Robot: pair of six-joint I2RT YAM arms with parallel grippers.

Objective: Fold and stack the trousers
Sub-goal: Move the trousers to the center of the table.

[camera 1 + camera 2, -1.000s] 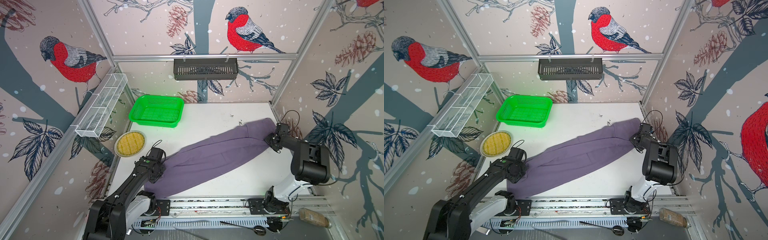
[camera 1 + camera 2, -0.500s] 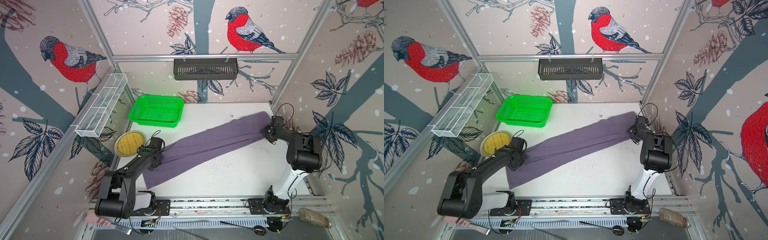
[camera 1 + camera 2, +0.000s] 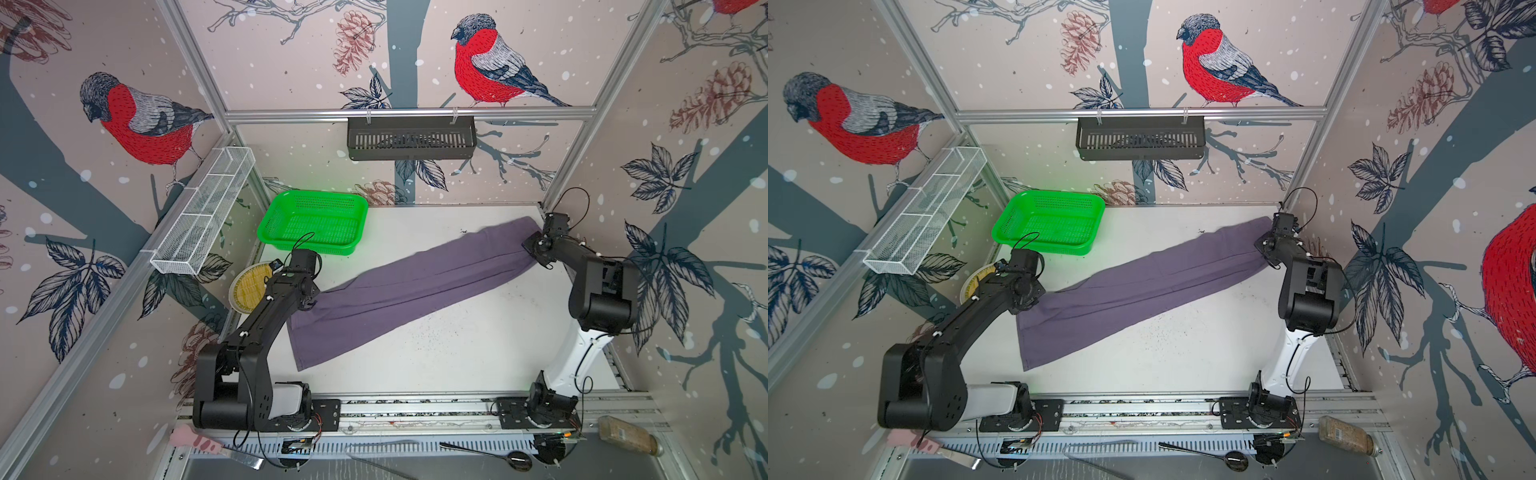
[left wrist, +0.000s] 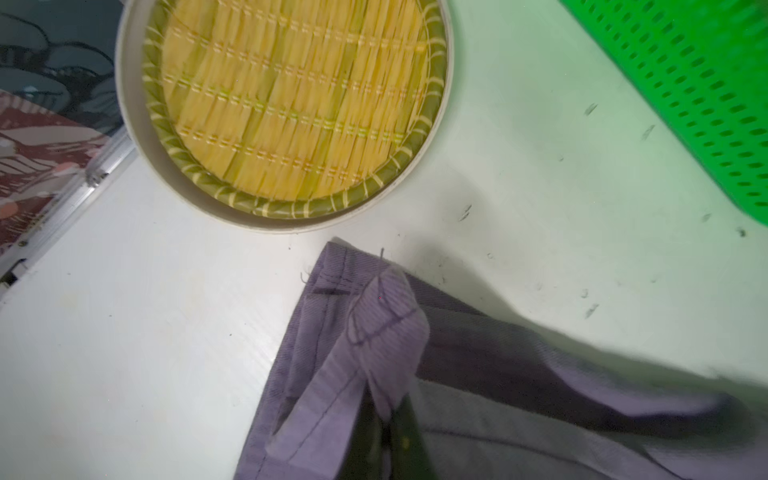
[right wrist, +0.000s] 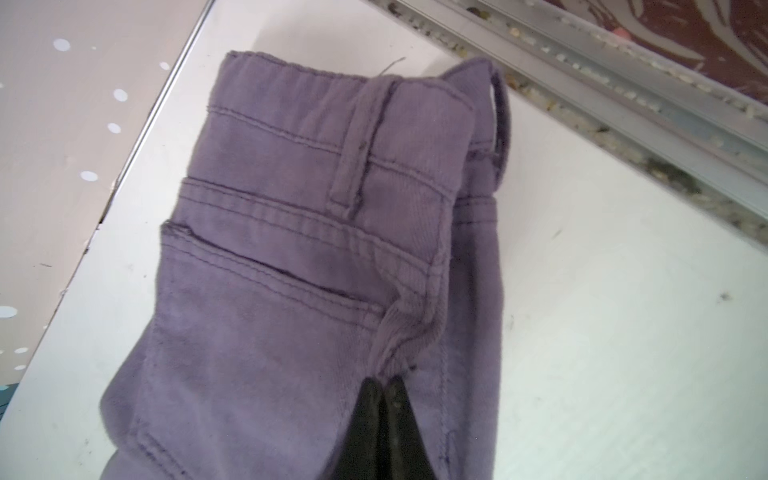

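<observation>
The dusty purple-grey trousers lie stretched in a long diagonal band on the white table, from front left to back right. My left gripper is shut on a raised fold of the hem end. My right gripper is shut on a bunched pinch of cloth just below the waistband, near the back right corner. In the right wrist view a belt loop and a back pocket face up. In both top views the arms hide the fingertips.
A green basket stands at the back left, close to my left gripper. A round woven yellow plate lies beside it at the left edge. A white wire rack and a black rack hang on the walls.
Both grippers have moved toward the back of the table, carrying the trousers with them. The cloth has slid away from the front edge and now lies straighter and flatter.
</observation>
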